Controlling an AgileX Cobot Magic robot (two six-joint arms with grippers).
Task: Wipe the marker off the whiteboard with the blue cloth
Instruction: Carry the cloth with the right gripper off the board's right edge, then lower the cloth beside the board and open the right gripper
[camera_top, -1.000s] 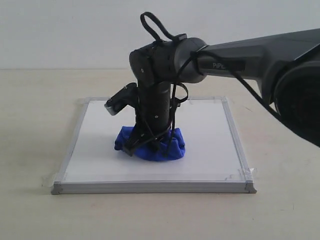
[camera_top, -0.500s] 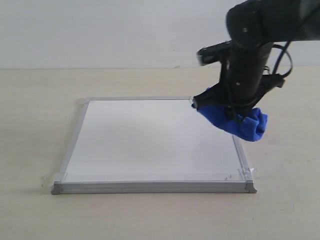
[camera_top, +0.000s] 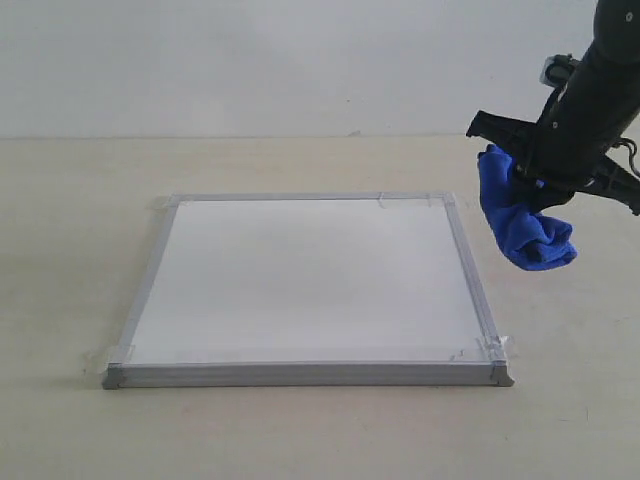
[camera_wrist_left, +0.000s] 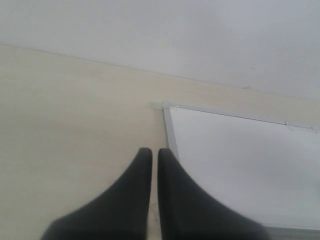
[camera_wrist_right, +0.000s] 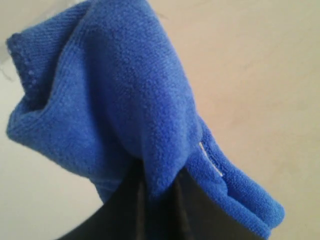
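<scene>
The whiteboard (camera_top: 310, 285) lies flat on the table, its white face bare; no red marker line shows on it. The blue cloth (camera_top: 520, 215) hangs in the air to the right of the board's far right corner, held by my right gripper (camera_top: 535, 180), which is shut on it. In the right wrist view the cloth (camera_wrist_right: 115, 100) fills most of the picture, pinched between the dark fingers (camera_wrist_right: 125, 210). My left gripper (camera_wrist_left: 155, 157) is shut with nothing in it, hovering above the table beside the board's edge (camera_wrist_left: 172, 142). It is out of the exterior view.
A pale beige table (camera_top: 80, 200) surrounds the board. A plain white wall (camera_top: 250, 60) rises behind it. Clear tape holds the board's corners (camera_top: 495, 350).
My right gripper has lifted the blue cloth off the middle of the board and carried it right, past the board's right edge. The board's face now shows fully, with no mark.
</scene>
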